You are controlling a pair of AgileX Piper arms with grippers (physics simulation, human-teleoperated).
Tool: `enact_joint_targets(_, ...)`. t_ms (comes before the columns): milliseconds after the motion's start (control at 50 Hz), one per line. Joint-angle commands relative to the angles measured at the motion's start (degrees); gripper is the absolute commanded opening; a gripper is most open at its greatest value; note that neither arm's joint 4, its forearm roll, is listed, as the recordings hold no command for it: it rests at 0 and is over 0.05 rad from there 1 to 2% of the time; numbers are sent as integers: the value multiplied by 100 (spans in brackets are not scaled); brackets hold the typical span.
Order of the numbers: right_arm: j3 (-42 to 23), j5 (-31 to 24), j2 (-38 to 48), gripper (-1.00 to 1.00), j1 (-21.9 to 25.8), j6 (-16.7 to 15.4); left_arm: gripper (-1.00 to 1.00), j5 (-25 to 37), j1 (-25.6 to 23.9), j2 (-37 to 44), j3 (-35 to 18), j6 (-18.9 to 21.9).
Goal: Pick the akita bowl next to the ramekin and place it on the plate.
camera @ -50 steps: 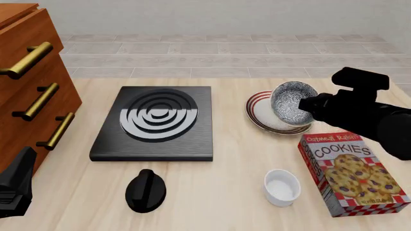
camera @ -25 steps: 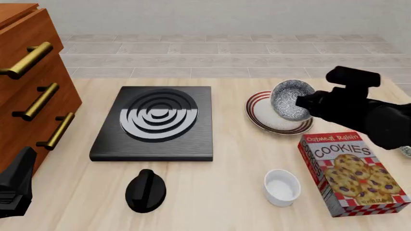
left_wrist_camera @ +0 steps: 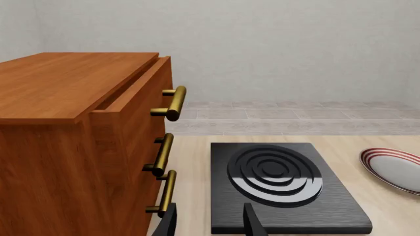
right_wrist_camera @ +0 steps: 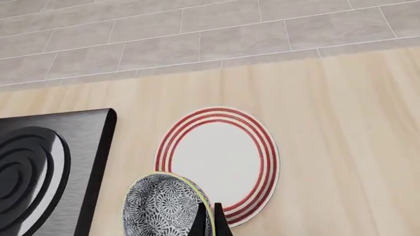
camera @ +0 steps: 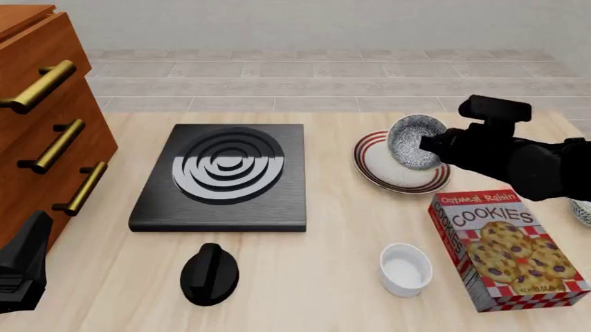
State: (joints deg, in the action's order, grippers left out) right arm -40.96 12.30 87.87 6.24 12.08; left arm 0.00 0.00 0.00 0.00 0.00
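The right pincer (camera: 427, 147) pinches the tilted akita bowl (camera: 413, 142) by its rim above the plate (camera: 374, 168); released tilted, it could roll off.

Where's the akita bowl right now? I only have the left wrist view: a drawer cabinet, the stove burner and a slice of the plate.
Observer: The right gripper holds the akita bowl by its rim, tilted, above the plate.
Operator: Is it touching the plate?
Observer: I cannot tell; the right wrist view shows the bowl over the plate's near edge, toward the stove burner.
Operator: Where's the ramekin?
Observer: On the table nearer the arms, beside the cookie box; the ramekin stands alone.
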Motion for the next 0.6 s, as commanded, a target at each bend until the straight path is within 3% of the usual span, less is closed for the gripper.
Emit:
enact_joint_targets(20, -185, 111, 309, -100, -13, -67, 100, 0, 0, 0, 0, 0)
enact_joint_targets(600, -478, 286, 900, -100, -84, -282, 100, 0, 0, 0, 0, 0)
